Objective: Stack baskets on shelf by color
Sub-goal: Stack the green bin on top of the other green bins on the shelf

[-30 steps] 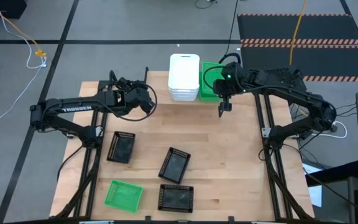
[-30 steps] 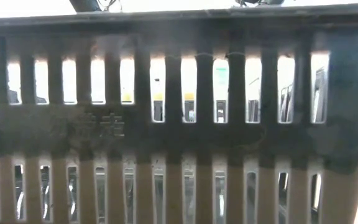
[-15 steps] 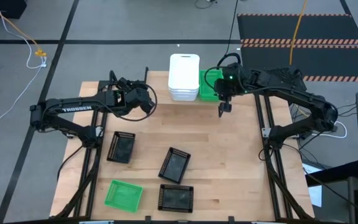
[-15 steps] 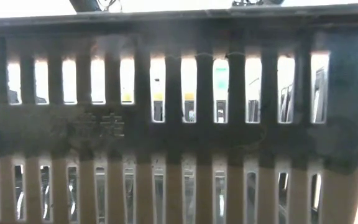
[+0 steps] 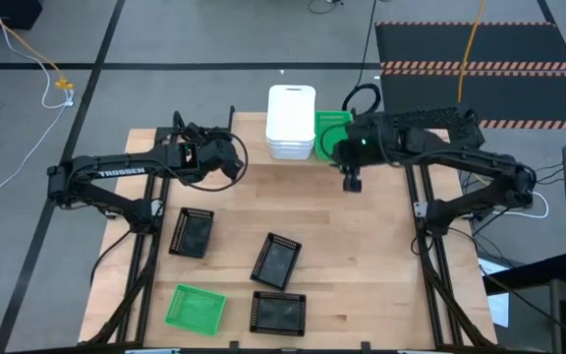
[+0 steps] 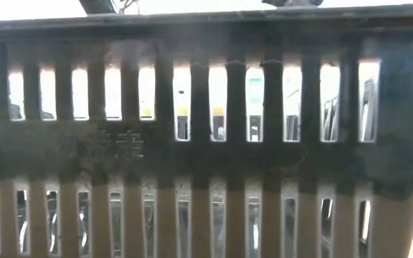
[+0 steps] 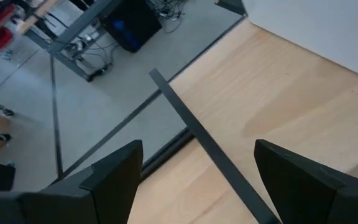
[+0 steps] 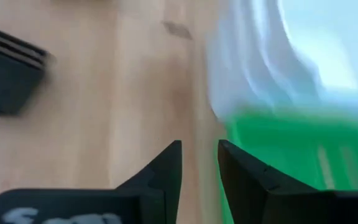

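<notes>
In the high view a stack of white baskets [image 5: 291,123] stands on the shelf [image 5: 251,138] at the table's far edge. A green stack [image 5: 328,128] is right of it, partly under my right arm. One green basket [image 5: 196,307] and three black mesh baskets [image 5: 192,232] [image 5: 277,261] [image 5: 280,313] lie on the tabletop. My right gripper [image 5: 350,181] [image 8: 200,158] hangs just near of the green stack, its fingers a narrow gap apart and empty. My left gripper [image 5: 232,159] [image 7: 197,162] hovers at the shelf's left end, wide open and empty.
A black mesh basket's wall [image 6: 206,143] stands right against the low camera and fills that view. Bare tabletop [image 5: 362,256] lies between the shelf and the loose baskets. The shelf's black bar [image 7: 210,149] runs between the left fingers in the left wrist view.
My right arm has swung toward the table's left over the green stack, and its gripper has shifted a little toward the near edge. My left arm has kept still. No basket has moved.
</notes>
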You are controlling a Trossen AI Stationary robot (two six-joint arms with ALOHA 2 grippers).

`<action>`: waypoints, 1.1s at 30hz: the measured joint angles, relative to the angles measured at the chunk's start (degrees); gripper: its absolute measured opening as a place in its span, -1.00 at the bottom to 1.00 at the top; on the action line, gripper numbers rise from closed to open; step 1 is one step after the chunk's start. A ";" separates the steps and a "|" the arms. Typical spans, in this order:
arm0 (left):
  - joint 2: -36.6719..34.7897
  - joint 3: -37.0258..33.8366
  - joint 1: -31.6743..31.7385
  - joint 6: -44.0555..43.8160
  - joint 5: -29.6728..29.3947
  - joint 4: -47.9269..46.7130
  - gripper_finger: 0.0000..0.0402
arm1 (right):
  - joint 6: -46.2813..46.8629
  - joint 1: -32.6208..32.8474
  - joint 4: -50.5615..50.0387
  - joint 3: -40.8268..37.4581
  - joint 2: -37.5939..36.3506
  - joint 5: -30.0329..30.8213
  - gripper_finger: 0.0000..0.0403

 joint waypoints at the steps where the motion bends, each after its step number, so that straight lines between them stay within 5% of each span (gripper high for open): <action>1: 0.00 0.00 0.00 -0.14 -0.54 0.01 0.54 | -0.77 1.45 1.49 0.02 -0.36 -1.23 -0.52; 11: -0.02 0.00 -0.38 -2.23 -1.90 -0.03 0.54 | -2.67 10.79 16.38 -8.17 0.34 -14.96 -0.52; 23: -0.04 0.00 -3.96 -6.46 -6.30 -4.61 0.54 | -4.45 13.91 69.26 -35.30 0.52 -14.92 -0.52; 33: -0.04 0.00 -12.47 -26.06 -0.12 -22.57 0.54 | 0.60 14.30 88.08 -43.18 4.69 -22.66 -0.52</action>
